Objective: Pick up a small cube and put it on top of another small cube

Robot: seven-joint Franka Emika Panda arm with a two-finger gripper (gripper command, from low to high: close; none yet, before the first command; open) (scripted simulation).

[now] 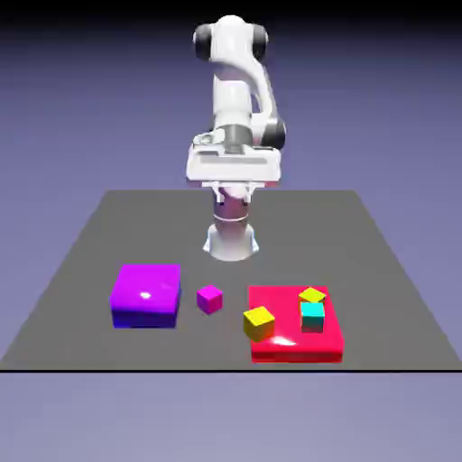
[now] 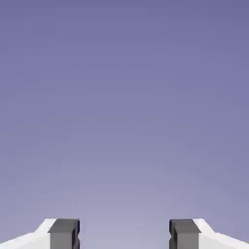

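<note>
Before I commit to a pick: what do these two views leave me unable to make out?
- Exterior view: underside of the small cyan cube, hidden by its own front.
- Exterior view: most of the small yellow block behind it, covered by that cyan cube.
- Exterior view: far sides of the small magenta cube, turned away.
- Hand view: every block, out of frame; only backdrop beyond the tool.

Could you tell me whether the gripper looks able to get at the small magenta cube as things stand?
Probably yes: the gripper is open and empty, and the magenta cube sits on the bare table with nothing on top.
</note>
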